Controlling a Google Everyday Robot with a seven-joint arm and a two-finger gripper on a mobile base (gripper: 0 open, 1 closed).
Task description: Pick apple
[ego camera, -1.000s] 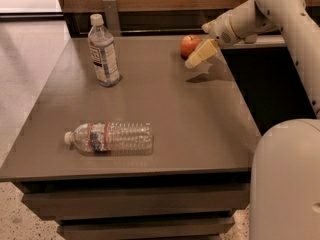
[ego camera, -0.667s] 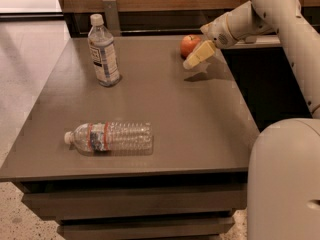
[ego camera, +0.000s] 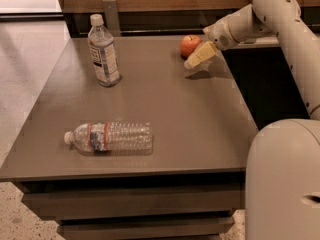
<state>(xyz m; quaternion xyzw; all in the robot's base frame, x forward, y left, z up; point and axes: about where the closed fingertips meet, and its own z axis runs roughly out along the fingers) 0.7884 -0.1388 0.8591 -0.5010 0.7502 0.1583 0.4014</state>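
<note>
The apple (ego camera: 188, 45) is small, round and red-orange, and sits on the grey table (ego camera: 150, 99) near its far right edge. My gripper (ego camera: 194, 61) has cream-coloured parts and reaches in from the right on the white arm (ego camera: 280, 19). It hangs low over the table, just right of and in front of the apple, pointing down-left. It partly overlaps the apple's right side in the camera view; I cannot tell whether it touches it.
An upright clear water bottle (ego camera: 103, 51) stands at the far left. Another clear bottle (ego camera: 109, 137) lies on its side near the front left. A wooden wall runs behind the table. The robot's white body (ego camera: 282, 179) fills the lower right.
The arm has shifted only slightly. The gripper stays beside the apple, and the apple and bottles have not moved.
</note>
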